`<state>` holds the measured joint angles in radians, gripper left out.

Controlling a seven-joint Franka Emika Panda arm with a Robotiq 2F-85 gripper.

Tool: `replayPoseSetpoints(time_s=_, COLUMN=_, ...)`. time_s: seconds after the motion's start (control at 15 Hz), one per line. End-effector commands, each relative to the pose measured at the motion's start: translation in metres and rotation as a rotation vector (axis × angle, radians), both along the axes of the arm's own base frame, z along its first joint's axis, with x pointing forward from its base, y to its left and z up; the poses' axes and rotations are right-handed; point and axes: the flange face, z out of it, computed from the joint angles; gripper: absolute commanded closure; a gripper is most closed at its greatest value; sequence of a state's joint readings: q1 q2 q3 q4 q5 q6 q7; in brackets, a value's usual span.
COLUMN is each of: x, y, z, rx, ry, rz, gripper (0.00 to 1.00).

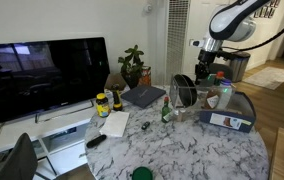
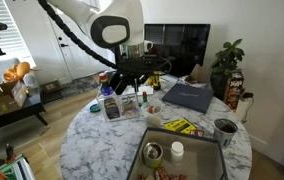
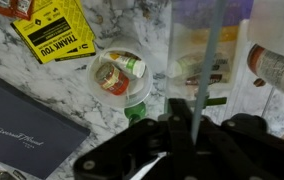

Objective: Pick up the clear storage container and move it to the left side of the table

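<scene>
The clear storage container [image 3: 210,55] is see-through, and its thin wall runs up between my black fingers in the wrist view. In both exterior views it hangs from my gripper above the marble table [image 1: 182,150]. My gripper [image 3: 187,115] is shut on the container's wall. The gripper also shows in both exterior views [image 1: 204,78] [image 2: 132,85]. The container is off the tabletop.
A grey-blue bin with a white label [image 1: 229,118] [image 2: 182,150] stands beside the container. A dark notebook [image 3: 22,130], a yellow card [image 3: 52,30], a small round cup of items [image 3: 117,75] and a green bottle [image 1: 166,112] lie nearby. A TV [image 1: 42,75] and a plant [image 1: 132,65] stand beyond.
</scene>
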<state>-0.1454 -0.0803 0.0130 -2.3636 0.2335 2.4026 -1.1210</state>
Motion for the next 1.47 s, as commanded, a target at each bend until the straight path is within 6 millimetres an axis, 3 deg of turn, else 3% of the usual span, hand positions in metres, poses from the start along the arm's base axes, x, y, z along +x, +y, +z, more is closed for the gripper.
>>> replayPoseSetpoints(time_s=0.0, x=-0.041, y=0.016, z=-0.005, rx=-0.012, ry=-0.041, rz=0.039, gripper=0.99)
replayPoseSetpoints(time_s=0.2, x=-0.047, y=0.046, z=-0.029, rx=-0.030, ry=-0.008, rz=0.074, gripper=0.99)
replayPoseSetpoints(time_s=0.6, x=-0.044, y=0.138, z=-0.071, rx=-0.040, ry=0.035, rz=0.131, gripper=0.99)
replayPoseSetpoints(time_s=0.87, x=-0.044, y=0.186, z=-0.096, rx=-0.056, ry=0.028, rz=0.142, gripper=0.99)
replayPoseSetpoints(time_s=1.4, x=-0.059, y=0.225, z=-0.140, rx=-0.011, ry=0.024, rz=0.175, gripper=0.99)
